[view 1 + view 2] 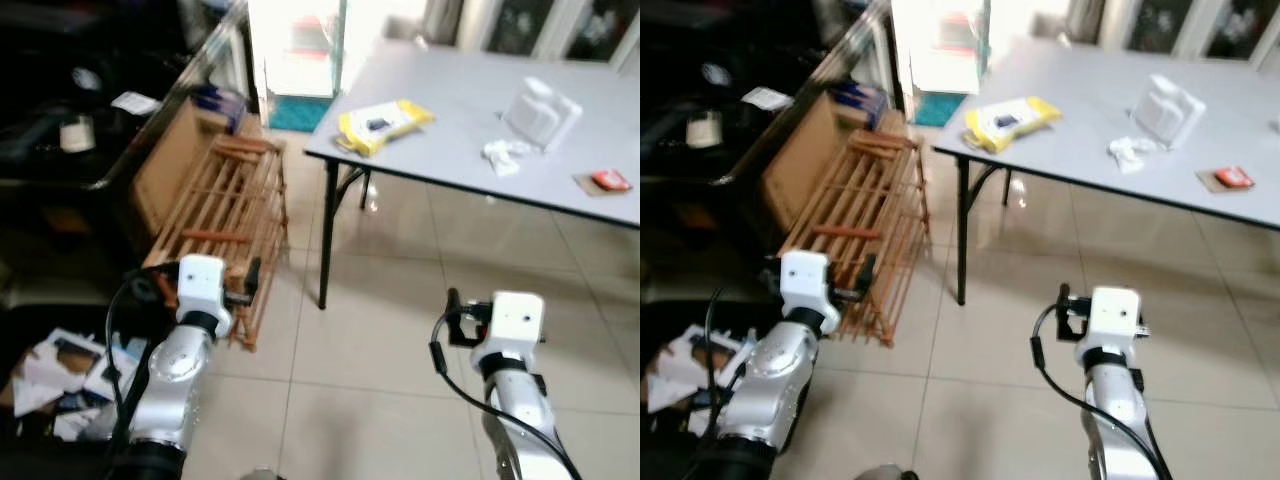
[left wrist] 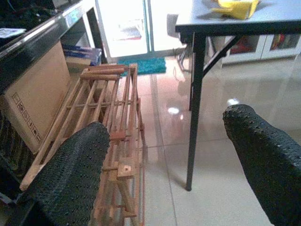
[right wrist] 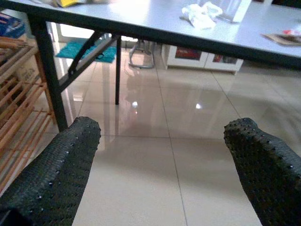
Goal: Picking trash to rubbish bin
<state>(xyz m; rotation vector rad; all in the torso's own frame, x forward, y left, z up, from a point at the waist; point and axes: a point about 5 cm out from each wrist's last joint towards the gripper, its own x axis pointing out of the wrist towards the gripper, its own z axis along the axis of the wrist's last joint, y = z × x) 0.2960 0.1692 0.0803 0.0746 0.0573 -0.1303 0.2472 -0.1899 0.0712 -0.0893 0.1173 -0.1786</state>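
Tiled floor (image 1: 400, 400) | grey table (image 1: 460, 110) ahead (wooden rack (image 1: 225, 225) beside) | both tools' fingers apart, empty

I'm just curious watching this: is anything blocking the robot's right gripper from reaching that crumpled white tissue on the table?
Nothing visible does. The right gripper is open over bare floor, and the tissue lies near the table edge, above and ahead of it.

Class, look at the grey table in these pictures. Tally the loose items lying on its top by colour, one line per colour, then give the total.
Yellow: 1, the yellow packet
White: 2, the white container and the crumpled white tissue
Red-orange: 1, the small red item
Total: 4 on the grey table
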